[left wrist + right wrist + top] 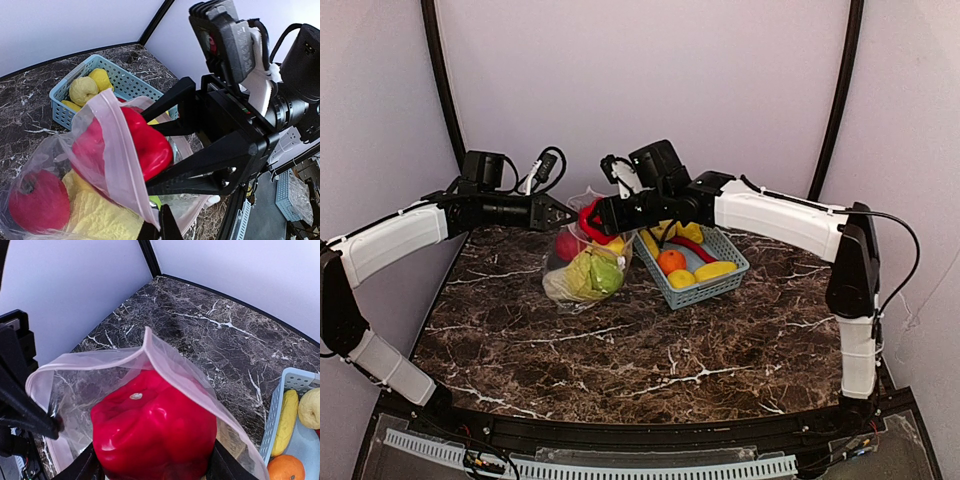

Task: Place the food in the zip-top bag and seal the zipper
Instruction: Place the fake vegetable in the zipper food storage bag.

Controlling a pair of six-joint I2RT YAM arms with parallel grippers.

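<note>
My left jaws pinch the bag (570, 282), my right jaws grip a red pepper (150, 425), nine o'clock from the basket (710, 290).

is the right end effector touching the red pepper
Touching. In the right wrist view the right end effector has a dark finger pressed against each side of the red pepper.

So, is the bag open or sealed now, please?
Open: the bag has its pink rim gaping around the red pepper in the right gripper.
</note>
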